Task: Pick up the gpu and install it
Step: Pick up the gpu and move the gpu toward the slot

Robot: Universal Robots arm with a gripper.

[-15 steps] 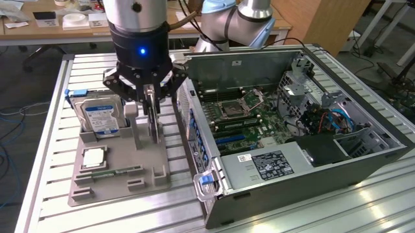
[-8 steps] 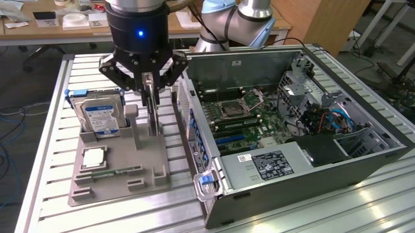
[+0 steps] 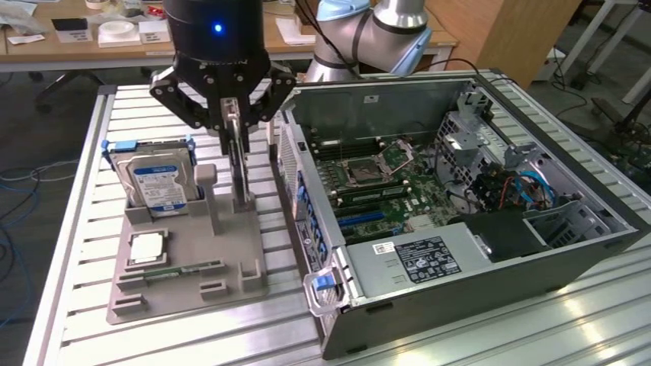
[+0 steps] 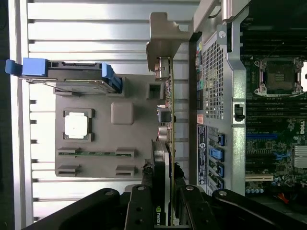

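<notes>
Got the gpu (image 3: 238,175) clamped in the gripper (image 3: 236,123), jaws pinching the card across its flat faces near the upper edge. Edge-on from the wrist view, with a finger (image 4: 139,211) pressed to each side and the silvery bracket (image 4: 162,40) at the end away from the fingers.

Held upright above the grey fixture tray (image 3: 183,293), along the tray edge next to the pc case (image 3: 478,229), toward the tray's far corner. Lower edge raised above the holder posts. Lifted clear, not seated in the slot.

Progress, as a judgement: grasp and lift-out made, so the pick is done. Not carried over, not in the case. Left to do: transfer to the motherboard (image 3: 392,179), seating in an expansion slot. Case lying on its side on the table (image 3: 81,320), side panel off, board exposed.

Untouched on the tray: hard drive (image 3: 158,183) upright at the far corner away from the case, cpu (image 3: 148,245) mid tray, memory stick (image 3: 173,268) toward the near edge.
</notes>
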